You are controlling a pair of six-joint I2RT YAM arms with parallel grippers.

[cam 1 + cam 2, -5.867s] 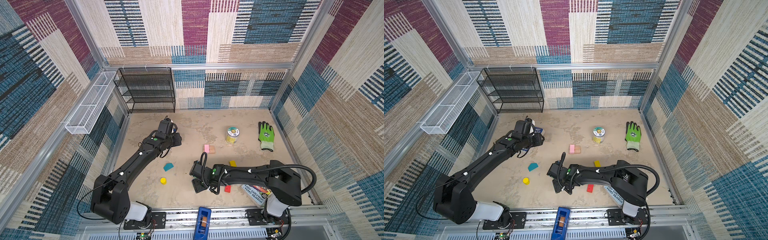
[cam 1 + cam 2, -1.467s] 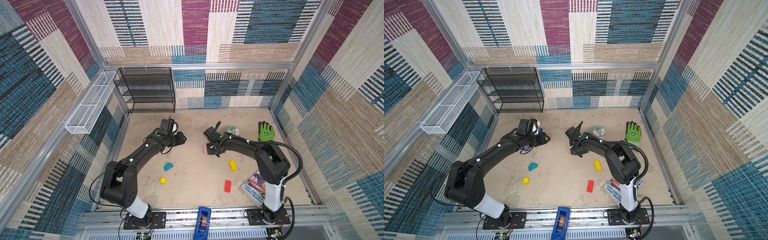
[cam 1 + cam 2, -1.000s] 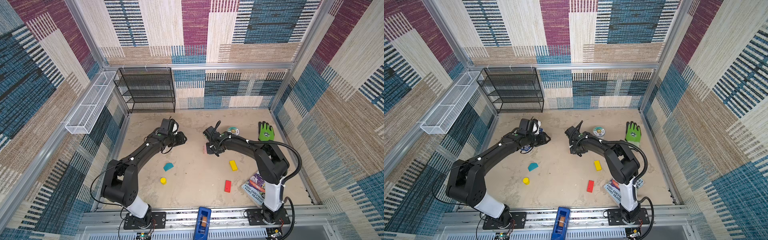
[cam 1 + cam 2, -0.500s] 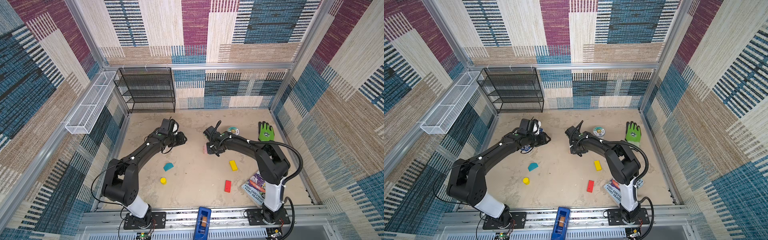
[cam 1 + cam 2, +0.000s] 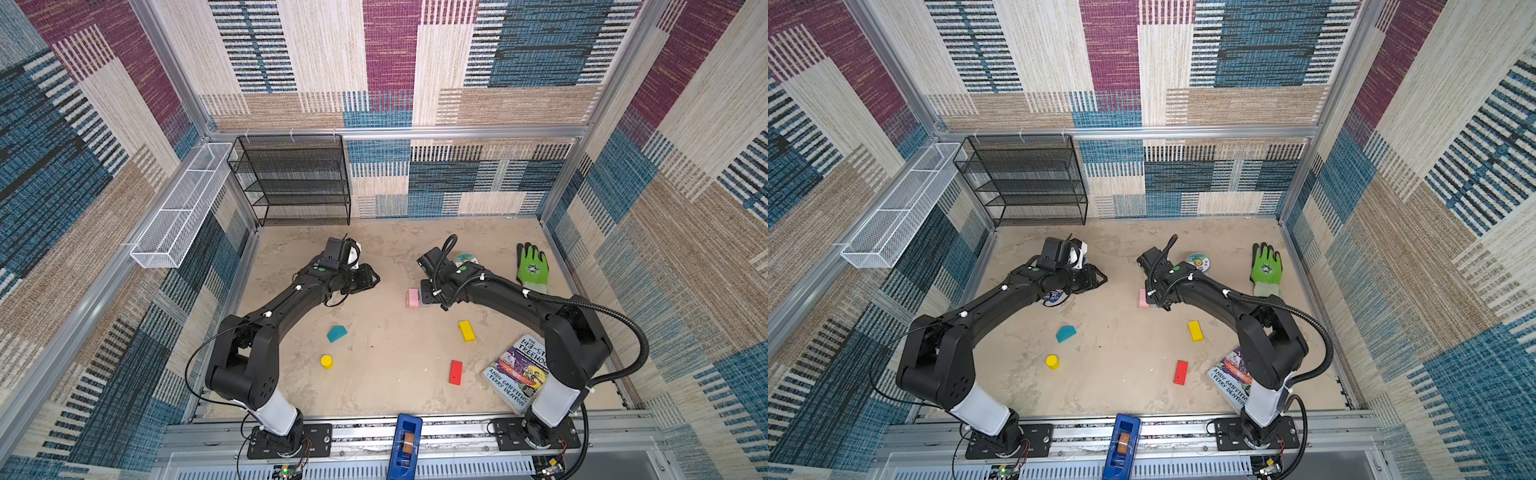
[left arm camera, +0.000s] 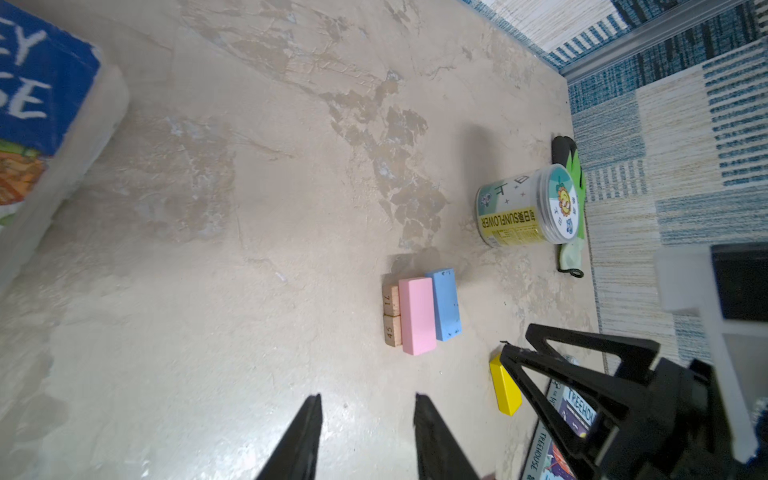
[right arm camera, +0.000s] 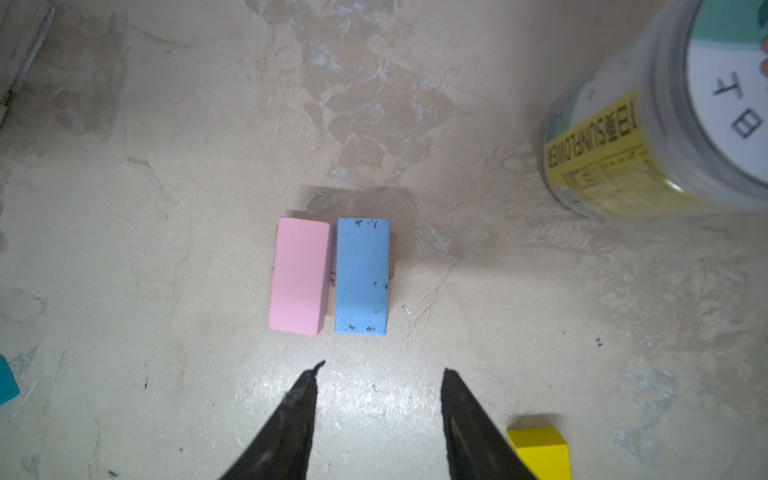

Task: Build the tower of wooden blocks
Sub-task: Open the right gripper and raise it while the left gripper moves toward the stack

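- The right gripper (image 7: pixel 380 372) hung low over the tower (image 5: pixel 417 297). Its jaws were apart with nothing between them, and the tips were clear of the blocks.
- The tower was two layers high. The pink block (image 7: pixel 299 276) and the blue block (image 7: pixel 362 276) lay flat side by side, with only a thin gap between them. They rested crosswise on two plain blocks (image 6: pixel 392 316).
- The plain blocks sat side by side on the table (image 5: pixel 386 374), and their ends showed the numbers 71 and 45.
- The tower stood mid-table toward the back, near the jar (image 5: pixel 466 259), which stood upright.
- The left gripper (image 6: pixel 369 399) hovered above the table on the left, well apart from the tower and pointing toward it. Its jaws were apart and held nothing.
- A blue book (image 5: pixel 1054 297) lay under the left arm's wrist.
- The teal piece (image 5: pixel 336 333) and the cylinder (image 5: pixel 326 361) sat loose at front left, apart from each other. The cylinder stood on end.
- The yellow block (image 5: pixel 466 331) lay flat in front of the tower and to its right, near it but not touching.
- The red block (image 5: pixel 456 372) lay flat further forward, just beside the Treehouse book (image 5: pixel 517 374).
- A glove (image 5: pixel 531 266) lay by the right wall.
- A rack (image 5: pixel 295 183) stood in the back left corner.
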